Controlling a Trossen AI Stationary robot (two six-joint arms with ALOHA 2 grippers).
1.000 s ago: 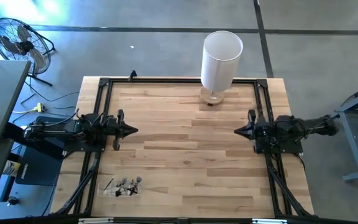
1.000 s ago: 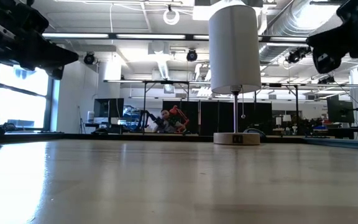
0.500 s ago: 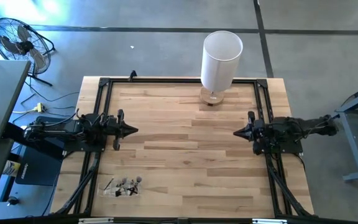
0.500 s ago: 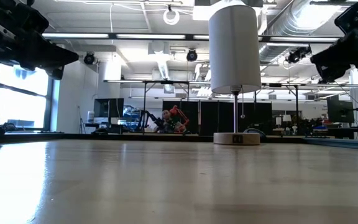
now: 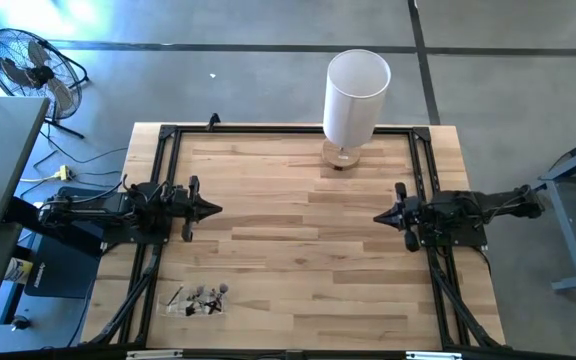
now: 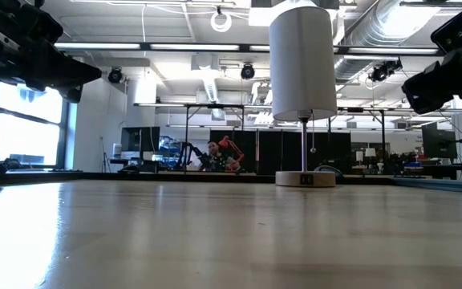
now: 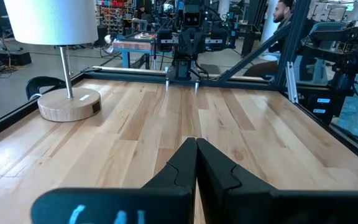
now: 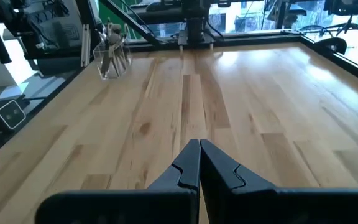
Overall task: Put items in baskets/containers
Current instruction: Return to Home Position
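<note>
A white-shaded lamp (image 5: pixel 357 95) stands at the far edge of the wooden table (image 5: pixel 288 260); a fan (image 5: pixel 25 66) sits on the floor.

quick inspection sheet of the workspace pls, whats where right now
Surface: wooden table, bare between the two arms.
Job's things: brushes stand in the clear holder near the left arm's front corner; no loose brushes seen.
Clutter: a lamp with a white shade stands at the far edge.
Grippers: left gripper shut, empty, raised over the table's left side; right gripper shut, empty, raised over the right side, facing it.
Cables: loose cables on the floor beside the left arm; none seen on the tabletop.
Surroundings: a fan on the floor, and a person beyond the table.
</note>
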